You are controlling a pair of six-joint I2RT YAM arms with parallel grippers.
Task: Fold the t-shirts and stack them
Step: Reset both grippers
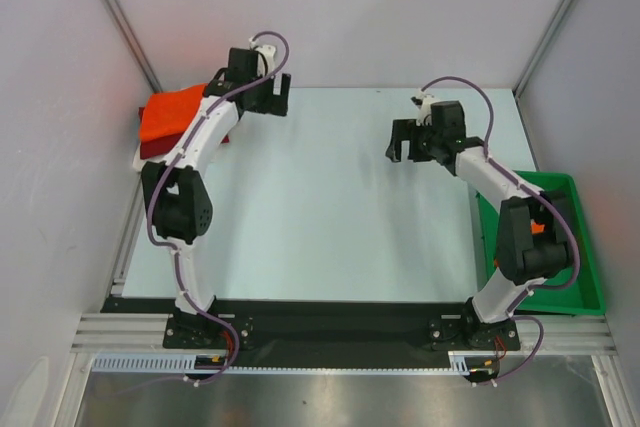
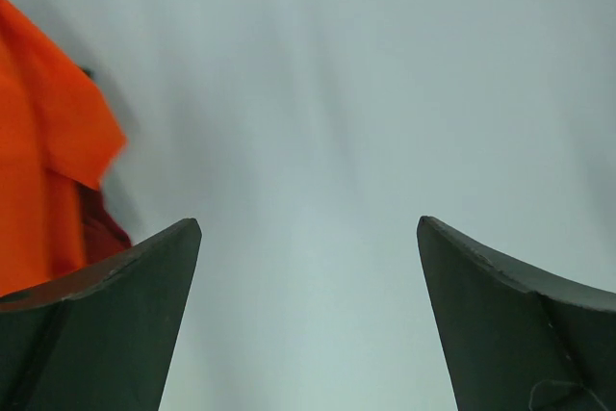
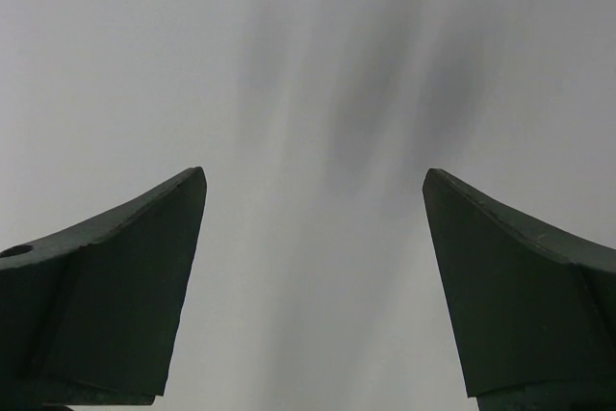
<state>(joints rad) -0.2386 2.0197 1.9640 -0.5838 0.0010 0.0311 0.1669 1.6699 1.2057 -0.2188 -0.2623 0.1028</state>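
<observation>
Pale table (image 1: 330,212), grey walls (image 1: 400,7), t-shirts (image 1: 168,115) far-left.

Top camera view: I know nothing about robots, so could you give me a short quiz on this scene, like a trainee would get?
1. True or false: the left fingers are clamped on the orange t-shirt.
2. Where is the green bin? A: by the right edge of the table. B: in the far left corner. C: in the middle.
3. Fill in: the garment peeking out under the orange t-shirt is coloured ___.

Key
1. False: they stand open, holding nothing.
2. A.
3. Dark red: it is the dark red t-shirt.
</observation>
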